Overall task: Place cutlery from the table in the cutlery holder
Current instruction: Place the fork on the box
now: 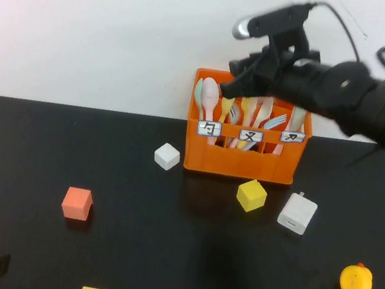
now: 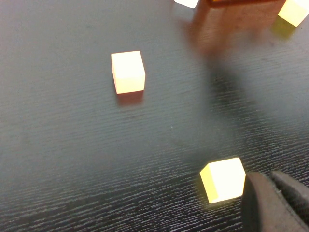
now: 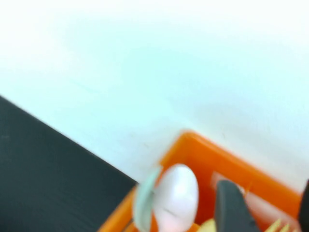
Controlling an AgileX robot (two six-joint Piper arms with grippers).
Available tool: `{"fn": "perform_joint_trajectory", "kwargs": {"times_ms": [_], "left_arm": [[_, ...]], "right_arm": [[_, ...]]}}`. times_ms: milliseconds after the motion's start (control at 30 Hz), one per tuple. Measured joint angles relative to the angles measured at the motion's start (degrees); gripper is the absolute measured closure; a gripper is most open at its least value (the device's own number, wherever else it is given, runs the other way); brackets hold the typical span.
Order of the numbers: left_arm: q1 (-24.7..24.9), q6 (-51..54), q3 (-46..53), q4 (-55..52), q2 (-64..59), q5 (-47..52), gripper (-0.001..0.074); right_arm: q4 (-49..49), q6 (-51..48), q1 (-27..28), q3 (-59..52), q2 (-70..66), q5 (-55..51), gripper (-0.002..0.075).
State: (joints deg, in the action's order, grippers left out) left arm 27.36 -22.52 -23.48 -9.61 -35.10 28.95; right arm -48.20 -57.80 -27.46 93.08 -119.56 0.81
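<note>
Parked at the near left corner of the matte black tabletop point(image 1: 46, 143), the left gripper point(image 2: 277, 203) has its dark fingers pressed together, holding nothing; a yellow cube point(image 2: 223, 180) lies just beside it and an orange-red cube point(image 2: 128, 71) farther out.

Over at the right, the right gripper point(image 1: 240, 82) hangs above the orange plastic crate-like cutlery holder point(image 1: 241, 163), over its left-hand part. Its jaws stand apart, and yellow fork tines are seen between them in the wrist view.

Three small white labels sit on the holder's front, each with one black character; the strokes are too small to read surely.

Directly below the right gripper, a pale pink plastic spoon point(image 1: 209, 97) stands upright in the holder's left compartment beside a pale green spoon point(image 1: 198, 93). A yellow plastic fork point(image 1: 264, 112) stands in the middle compartment, just right of the gripper's tips.
</note>
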Motion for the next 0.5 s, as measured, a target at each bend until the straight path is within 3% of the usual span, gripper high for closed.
{"fn": "perform_joint_trajectory", "kwargs": {"times_ms": [200, 500], "left_arm": [[0.0, -0.2, 0.0, 0.0, 0.5, 0.0, 0.0737], [0.0, -0.3, 0.2, 0.0, 12.5, 0.0, 0.0737]], "right_arm": [[0.0, -8.1, 0.0, -0.1, 9.8, -11.0, 0.0674], [4.6, -9.1, 0.0, -0.1, 25.3, -26.6, 0.0720]]}}
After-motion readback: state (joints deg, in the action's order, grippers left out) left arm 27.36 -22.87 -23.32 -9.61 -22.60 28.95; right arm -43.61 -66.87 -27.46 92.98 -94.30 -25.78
